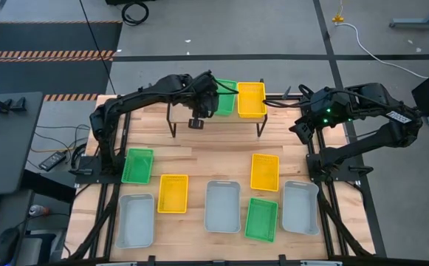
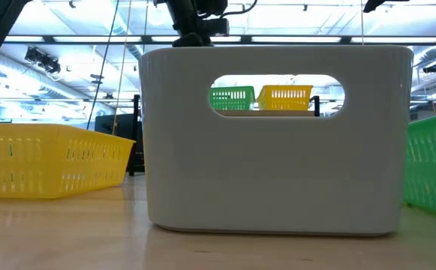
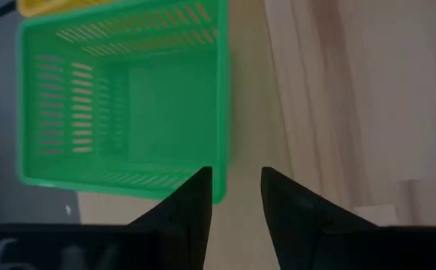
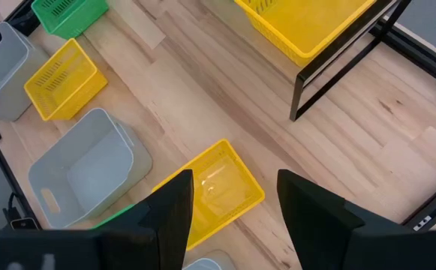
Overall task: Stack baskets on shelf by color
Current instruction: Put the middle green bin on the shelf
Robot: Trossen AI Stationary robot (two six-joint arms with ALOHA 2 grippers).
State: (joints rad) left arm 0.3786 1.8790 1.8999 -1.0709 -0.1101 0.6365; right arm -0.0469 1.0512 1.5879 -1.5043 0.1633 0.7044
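I have one green basket (image 1: 225,97) and one yellow basket (image 1: 251,99) on shelf (image 1: 199,118). Left gripper (image 3: 235,196) beside green, fingers apart, empty. Right gripper (image 4: 233,202) apart, empty, above table. Next, I judge: grip green basket on shelf.

Shelf (image 1: 214,111) as landmark: green basket (image 1: 225,97) and yellow basket (image 1: 252,99) fill its right half, left half bare. Left gripper (image 1: 197,122) hangs over its front edge. Open tabletop strip (image 1: 214,151) just in front; seven baskets beyond that
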